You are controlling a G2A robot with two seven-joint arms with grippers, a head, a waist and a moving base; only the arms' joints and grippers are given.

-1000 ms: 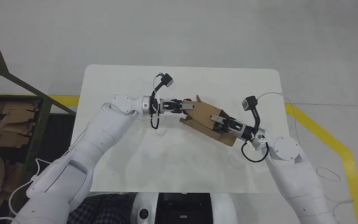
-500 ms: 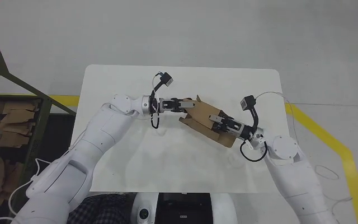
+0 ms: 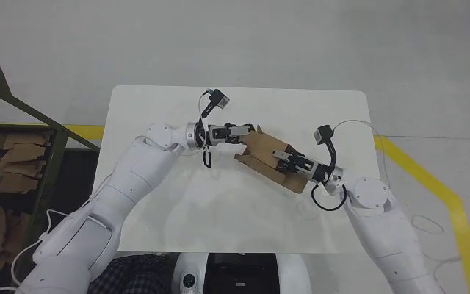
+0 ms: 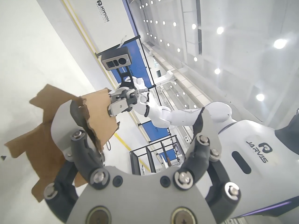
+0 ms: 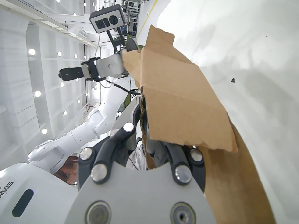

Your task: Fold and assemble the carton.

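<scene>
A brown cardboard carton [image 3: 266, 156], partly folded with loose flaps, lies near the middle of the white table [image 3: 147, 110]. My left gripper [image 3: 251, 132] is at the carton's far left corner. In the left wrist view it [image 4: 136, 111] stands open, one finger [image 4: 62, 120] against a raised flap of the carton [image 4: 98, 113]. My right gripper [image 3: 283, 159] is over the carton's right half. The right wrist view shows it [image 5: 142, 108] shut on a wall of the carton [image 5: 177, 94], with one finger hidden under the cardboard.
A rack with flat cardboard blanks [image 3: 22, 162] stands off the table's left side. A yellow floor line [image 3: 411, 158] runs past the right edge. The table has free room at the front and back.
My left wrist has turned and lifted slightly toward the far side, its gripper opening at the flap. The right gripper and carton have shifted a little to the left.
</scene>
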